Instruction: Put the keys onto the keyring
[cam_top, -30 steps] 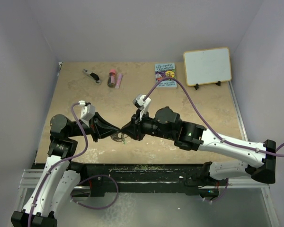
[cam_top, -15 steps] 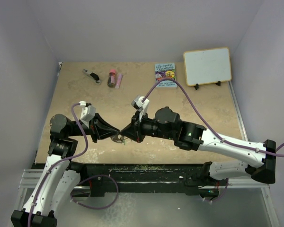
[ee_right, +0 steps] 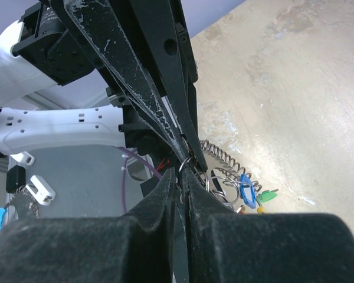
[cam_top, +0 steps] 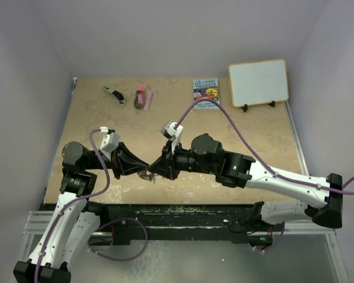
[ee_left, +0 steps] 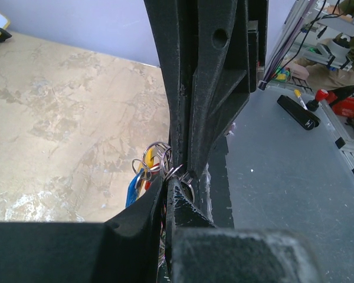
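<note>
At the near middle of the table [cam_top: 253, 135], the left gripper [ee_left: 166, 187] and right gripper [ee_right: 180, 184] meet tip to tip. Each is closed on the thin wire keyring [ee_left: 185, 174]. The keys [ee_right: 248, 192] bunch just beside it (blue and green heads show), but their long axes cannot be told. At the far side, well apart, are a book [cam_top: 206, 93], a whiteboard [cam_top: 258, 82] and a black-and-silver tool [cam_top: 114, 94].

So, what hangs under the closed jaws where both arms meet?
Small metal rings, a blue key, a green key and a silvery coil. What the jaws pinch is covered.
</note>
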You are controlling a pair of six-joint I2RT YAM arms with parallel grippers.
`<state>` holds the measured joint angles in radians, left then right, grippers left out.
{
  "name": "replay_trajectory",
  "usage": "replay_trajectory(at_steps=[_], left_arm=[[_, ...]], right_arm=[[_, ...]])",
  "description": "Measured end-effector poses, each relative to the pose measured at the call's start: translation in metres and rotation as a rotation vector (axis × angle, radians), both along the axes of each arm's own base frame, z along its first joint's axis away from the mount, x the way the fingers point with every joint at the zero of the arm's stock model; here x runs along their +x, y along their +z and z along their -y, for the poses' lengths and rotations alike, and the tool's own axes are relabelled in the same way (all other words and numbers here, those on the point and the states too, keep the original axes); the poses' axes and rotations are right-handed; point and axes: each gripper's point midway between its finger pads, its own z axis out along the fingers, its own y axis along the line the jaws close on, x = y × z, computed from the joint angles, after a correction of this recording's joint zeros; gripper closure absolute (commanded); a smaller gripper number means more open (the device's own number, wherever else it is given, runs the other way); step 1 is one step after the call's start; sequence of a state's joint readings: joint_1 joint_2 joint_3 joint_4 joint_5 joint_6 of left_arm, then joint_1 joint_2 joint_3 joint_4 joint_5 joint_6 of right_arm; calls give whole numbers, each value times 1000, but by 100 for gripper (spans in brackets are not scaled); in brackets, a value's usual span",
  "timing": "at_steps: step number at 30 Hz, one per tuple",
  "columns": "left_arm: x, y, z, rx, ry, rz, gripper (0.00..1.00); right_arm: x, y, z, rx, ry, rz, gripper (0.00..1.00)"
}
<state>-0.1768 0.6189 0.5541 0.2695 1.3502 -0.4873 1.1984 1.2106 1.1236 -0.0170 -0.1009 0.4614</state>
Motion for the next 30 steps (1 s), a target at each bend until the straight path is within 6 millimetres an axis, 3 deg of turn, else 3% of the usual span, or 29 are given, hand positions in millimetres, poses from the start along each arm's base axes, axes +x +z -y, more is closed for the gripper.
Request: replay_trajectory(at_steps=[6,30], left_arm=[[-3,2,0,2,-15,4,96],[-11,0,-2,21,-69,-24,96]], right_arm=[[1,1,-1,4,3,-1,100],[-6,7,-15,173,131,-88,100]])
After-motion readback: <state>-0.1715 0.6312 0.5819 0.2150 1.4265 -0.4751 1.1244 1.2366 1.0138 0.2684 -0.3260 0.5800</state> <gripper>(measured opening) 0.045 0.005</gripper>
